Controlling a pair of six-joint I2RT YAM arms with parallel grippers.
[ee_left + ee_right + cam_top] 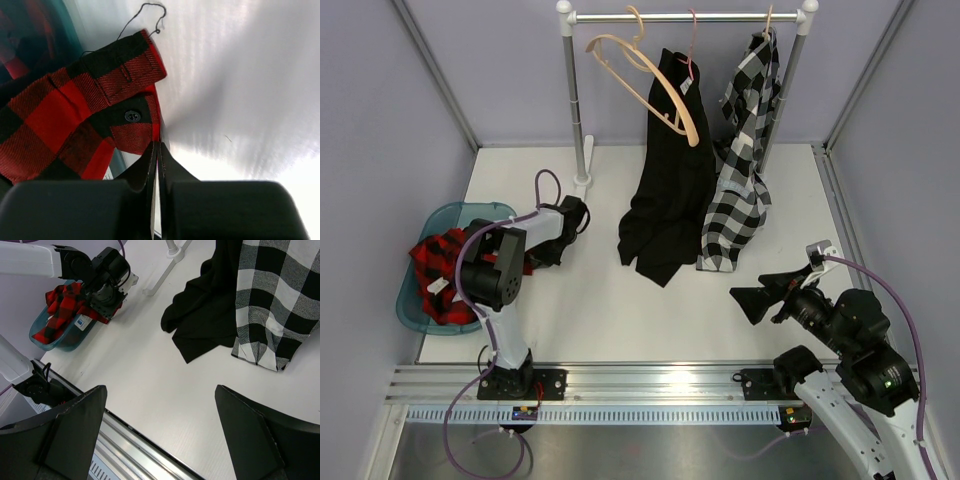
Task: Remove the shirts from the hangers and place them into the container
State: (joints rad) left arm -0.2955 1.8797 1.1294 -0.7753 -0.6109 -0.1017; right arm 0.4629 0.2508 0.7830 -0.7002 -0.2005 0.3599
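Note:
The red-and-black plaid shirt lies bunched in the teal container at the left. One cuff reaches out over the rim onto the table. My left gripper is shut, its tips pinching the cuff's red edge. The black shirt hangs from a thin pink hanger. The black-and-white checked shirt hangs from a wooden hanger. An empty wooden hanger hangs tilted on the rail. My right gripper stands wide open above the near right of the table, holding nothing.
The white-and-steel garment rail stands at the back, its left post close to the container. Both hanging shirts drape down onto the white table. Grey walls enclose three sides. An aluminium rail runs along the near edge.

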